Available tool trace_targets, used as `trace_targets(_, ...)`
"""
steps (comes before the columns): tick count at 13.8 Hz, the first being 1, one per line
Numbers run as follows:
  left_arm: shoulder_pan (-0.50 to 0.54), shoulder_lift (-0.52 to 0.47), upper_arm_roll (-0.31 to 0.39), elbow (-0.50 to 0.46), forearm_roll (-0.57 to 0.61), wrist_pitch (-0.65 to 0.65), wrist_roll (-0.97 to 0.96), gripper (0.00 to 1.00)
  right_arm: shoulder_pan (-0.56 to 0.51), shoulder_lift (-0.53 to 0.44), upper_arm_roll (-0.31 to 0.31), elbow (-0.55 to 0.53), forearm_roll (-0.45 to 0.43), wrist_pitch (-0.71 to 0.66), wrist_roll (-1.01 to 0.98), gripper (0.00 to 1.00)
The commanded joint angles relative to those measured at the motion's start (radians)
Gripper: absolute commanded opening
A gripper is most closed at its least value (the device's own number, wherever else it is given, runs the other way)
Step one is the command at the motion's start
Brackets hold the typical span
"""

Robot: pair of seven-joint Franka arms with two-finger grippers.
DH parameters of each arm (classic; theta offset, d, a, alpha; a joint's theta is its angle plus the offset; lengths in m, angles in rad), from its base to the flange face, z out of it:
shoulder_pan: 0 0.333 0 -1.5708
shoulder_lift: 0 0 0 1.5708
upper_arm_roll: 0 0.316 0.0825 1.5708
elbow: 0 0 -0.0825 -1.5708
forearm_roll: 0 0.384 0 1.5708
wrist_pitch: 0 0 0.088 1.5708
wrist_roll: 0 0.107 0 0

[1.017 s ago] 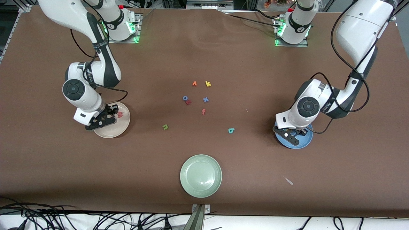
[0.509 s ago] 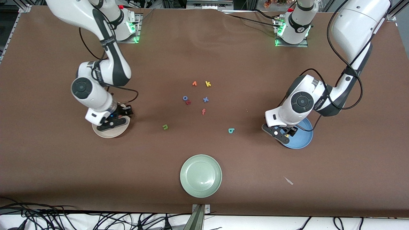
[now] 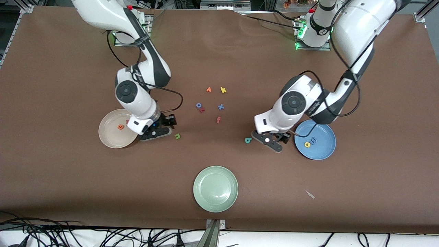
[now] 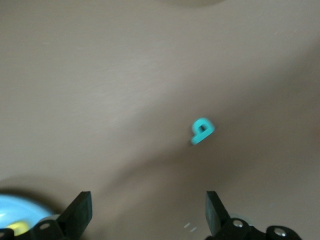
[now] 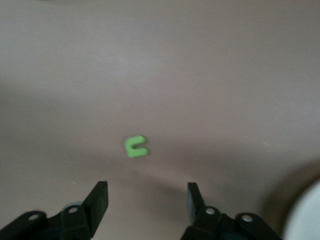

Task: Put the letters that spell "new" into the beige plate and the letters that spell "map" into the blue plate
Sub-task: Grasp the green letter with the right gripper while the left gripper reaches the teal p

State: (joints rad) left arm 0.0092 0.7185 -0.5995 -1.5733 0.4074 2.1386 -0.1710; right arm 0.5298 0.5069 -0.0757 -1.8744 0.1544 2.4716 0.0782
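Over bare table beside the n, my right gripper hangs empty, parted; left gripper gapes by the p. Tiny letters: off-centre pinches may flick them.

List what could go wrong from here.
The teal p lies off-centre between the open left gripper fingers; a straight descent may miss it. The green n sits similarly off-line from the open right gripper. Both letters are tiny, so fingers may nudge rather than pinch them.
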Motion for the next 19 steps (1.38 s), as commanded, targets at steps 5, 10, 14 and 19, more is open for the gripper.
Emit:
trace_targets(5, -0.087, 0.110, 0.039, 0.084, -0.016, 0.044, -0.293, 1.00, 0.050, 0.110, -0.001, 0.040, -0.019, 0.138, -0.135, 0.78)
trace_targets(10, -0.172, 0.116, 0.115, 0.099, -0.018, 0.046, -0.352, 1.00, 0.049, 0.133, -0.004, 0.063, -0.027, 0.142, -0.164, 0.78)
trace_targets(14, -0.172, 0.124, 0.116, 0.099, -0.010, 0.044, -0.351, 1.00, 0.044, 0.160, -0.007, 0.060, -0.029, 0.188, -0.192, 0.78)
trace_targets(19, -0.181, 0.137, 0.121, 0.099, -0.010, 0.050, -0.349, 0.99, 0.042, 0.186, -0.007, 0.061, -0.029, 0.225, -0.196, 0.73)
